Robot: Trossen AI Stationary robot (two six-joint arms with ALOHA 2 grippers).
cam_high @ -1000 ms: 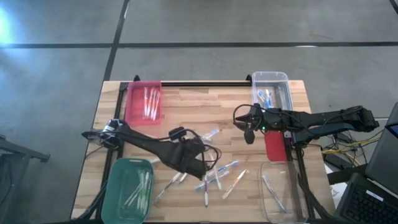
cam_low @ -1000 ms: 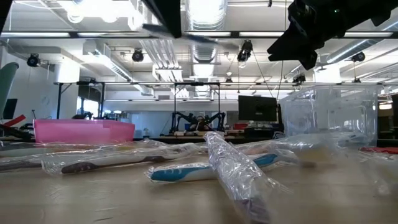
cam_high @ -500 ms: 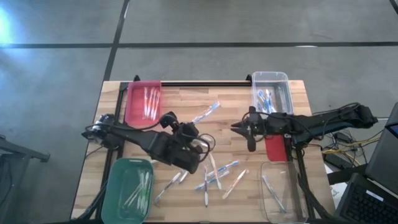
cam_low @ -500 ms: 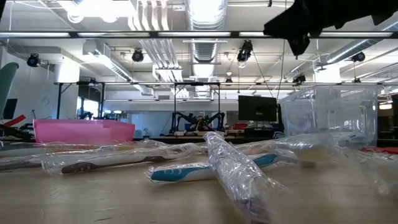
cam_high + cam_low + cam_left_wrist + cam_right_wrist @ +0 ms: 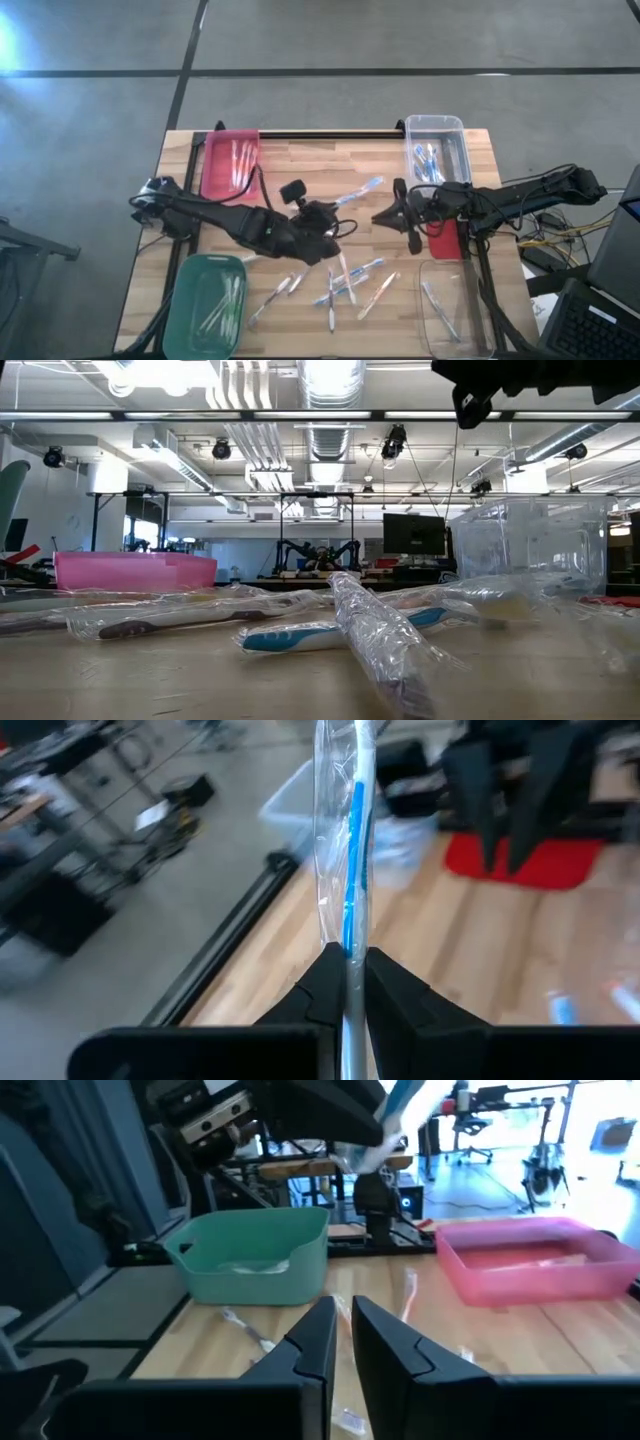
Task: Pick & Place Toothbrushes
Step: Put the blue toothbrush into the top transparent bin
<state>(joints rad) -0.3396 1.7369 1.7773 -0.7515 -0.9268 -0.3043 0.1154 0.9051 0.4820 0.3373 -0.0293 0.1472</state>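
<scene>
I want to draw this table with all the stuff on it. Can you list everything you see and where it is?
Pink bin: one, far left corner, toothbrushes inside.
Green bin: one, near left corner, toothbrushes inside.
Clear bin with blue toothbrushes: one, far right corner.
Clear bin: one, near right corner, a toothbrush inside.
Red pad: one, right side, between the clear bins.
Loose toothbrushes: several, wrapped, blue and pink accents, scattered near the middle.
Blue toothbrush: one, wrapped, held up by the left gripper.
Table: one, light wood.
Left gripper: shut on the blue toothbrush, mid-table.
Right gripper: shut, empty, right of centre.
</scene>
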